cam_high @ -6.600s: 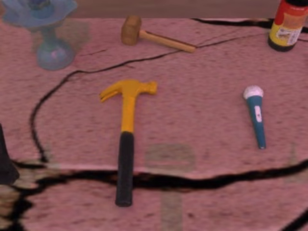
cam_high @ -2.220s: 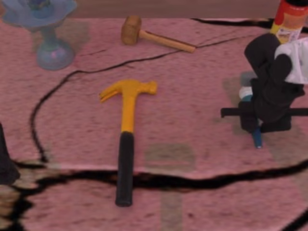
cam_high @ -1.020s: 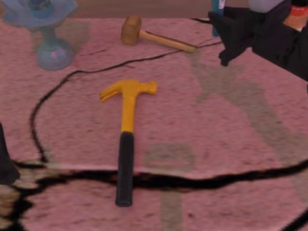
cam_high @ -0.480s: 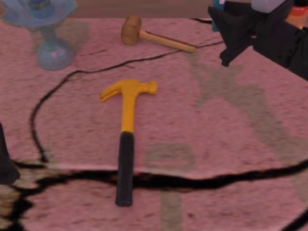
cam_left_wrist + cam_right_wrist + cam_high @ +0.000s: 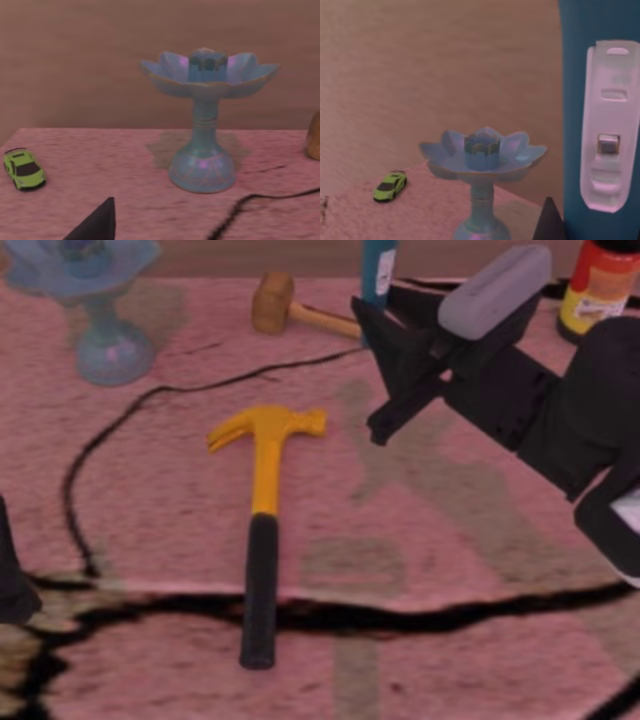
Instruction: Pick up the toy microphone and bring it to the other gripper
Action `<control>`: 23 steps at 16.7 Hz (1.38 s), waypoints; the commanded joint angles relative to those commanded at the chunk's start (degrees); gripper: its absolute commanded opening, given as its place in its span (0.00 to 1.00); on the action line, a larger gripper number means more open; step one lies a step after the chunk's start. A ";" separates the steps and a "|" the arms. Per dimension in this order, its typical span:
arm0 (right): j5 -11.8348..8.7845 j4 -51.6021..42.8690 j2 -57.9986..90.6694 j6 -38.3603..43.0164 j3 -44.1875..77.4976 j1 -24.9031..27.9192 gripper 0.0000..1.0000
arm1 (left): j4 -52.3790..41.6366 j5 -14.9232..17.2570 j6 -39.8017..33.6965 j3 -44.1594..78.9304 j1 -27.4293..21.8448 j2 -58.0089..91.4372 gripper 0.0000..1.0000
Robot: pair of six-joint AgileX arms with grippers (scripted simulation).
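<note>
The toy microphone [image 5: 378,270] is off the table, and my right gripper [image 5: 385,315] is shut on it above the back middle of the table, near the mallet's handle. Only its teal handle with a bit of white strip shows in the top view; its white head is hidden. In the right wrist view the teal handle with the white button strip [image 5: 610,125] fills one side, right beside a dark fingertip [image 5: 549,222]. My left arm [image 5: 10,580], the other gripper, sits parked at the table's far left edge; only one dark fingertip [image 5: 97,225] shows in its wrist view.
A yellow-and-black claw hammer [image 5: 262,500] lies mid-table. A wooden mallet [image 5: 275,302] lies at the back. A blue flower-shaped stand [image 5: 100,330] is at the back left, a red-and-yellow bottle [image 5: 598,290] at the back right. A green toy car [image 5: 24,170] sits left of the stand.
My right arm has swung left from the back right corner toward the back middle, carrying the microphone. Earlier it picked it up off the table's right side. The left arm stayed still.
</note>
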 joint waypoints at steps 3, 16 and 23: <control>2.51 1.83 -0.64 0.15 -1.22 2.54 0.00 | 0.00 0.00 0.00 0.00 0.00 0.00 1.00; 2.51 1.83 -0.64 0.15 -1.22 2.54 0.00 | 1.29 3.28 0.49 2.51 -1.23 3.81 1.00; 2.51 1.83 -0.64 0.15 -1.22 2.54 0.00 | 10.59 20.98 2.74 18.83 -7.11 30.70 1.00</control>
